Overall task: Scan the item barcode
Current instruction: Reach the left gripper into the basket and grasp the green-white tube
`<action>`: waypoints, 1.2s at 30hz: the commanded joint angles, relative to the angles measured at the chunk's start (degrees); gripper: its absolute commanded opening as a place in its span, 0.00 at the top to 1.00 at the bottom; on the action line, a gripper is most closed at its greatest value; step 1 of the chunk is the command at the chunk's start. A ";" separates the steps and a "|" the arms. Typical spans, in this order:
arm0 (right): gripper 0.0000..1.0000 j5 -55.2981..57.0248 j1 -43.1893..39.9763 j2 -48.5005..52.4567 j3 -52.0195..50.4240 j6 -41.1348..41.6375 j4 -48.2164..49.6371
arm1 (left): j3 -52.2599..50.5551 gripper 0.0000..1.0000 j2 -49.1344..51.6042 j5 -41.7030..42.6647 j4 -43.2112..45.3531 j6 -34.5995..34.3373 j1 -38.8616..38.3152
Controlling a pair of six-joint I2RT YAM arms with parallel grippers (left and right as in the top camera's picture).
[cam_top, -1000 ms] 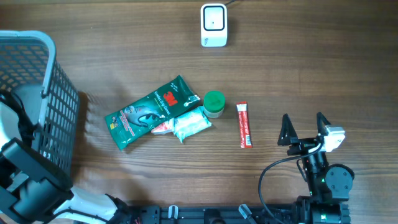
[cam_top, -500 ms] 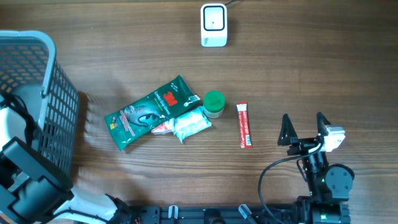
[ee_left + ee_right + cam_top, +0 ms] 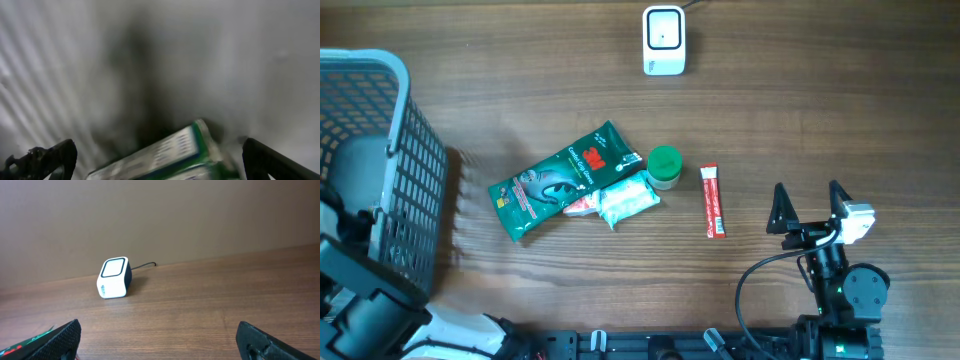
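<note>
At the left edge, a grey mesh basket (image 3: pixel 390 120), walls upright, apparently the bin for goods. Reaching into it, the left gripper (image 3: pixel 160 160), jaws spread wide and clamped on nothing, hanging over a green-and-white pack (image 3: pixel 172 150) on the basket floor. Wrist view badly blurred, so contact impossible to judge. Probably poised either to fetch that pack or to leave it.

Mid-table, a loose cluster awaiting the scan: green 3M pouch (image 3: pixel 558 180) lying flat and slanted, small pale packet (image 3: pixel 625 200) touching its right end, green-lidded jar (image 3: pixel 664 166) upright just beyond. Right of the jar and apart from it, a red stick sachet (image 3: pixel 713 200), laid lengthwise near to far, the closest piece to the right arm. No barcodes legible from overhead.

At the far edge, beyond the cluster, the white barcode scanner (image 3: pixel 663 40), window turned upward, cable (image 3: pixel 144 265) trailing away behind, seemingly placed where either arm could present an item.

Near right, the right gripper (image 3: pixel 808 208), fingers wide apart and empty, held low, aimed toward the scanner, well apart from the sachet. Likely a ready pose before a pick.

Underneath, a matte, dark brown wood-grain tabletop (image 3: pixel 840 100). Behind, a plain brown wall (image 3: pixel 200 215); nothing more of the room on show.
</note>
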 commanded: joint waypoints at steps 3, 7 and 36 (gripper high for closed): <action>0.00 0.15 0.02 -0.24 -0.07 -0.66 0.33 | 0.92 0.00 -1.11 5.84 -1.88 7.69 1.22; 0.00 0.17 0.02 -0.24 -0.07 -0.66 0.31 | 0.92 0.17 -1.11 2.47 -2.78 7.82 1.27; 0.00 0.17 0.02 -0.24 -0.07 -0.68 0.33 | 7.17 0.36 -1.14 1.86 10.64 -8.37 1.27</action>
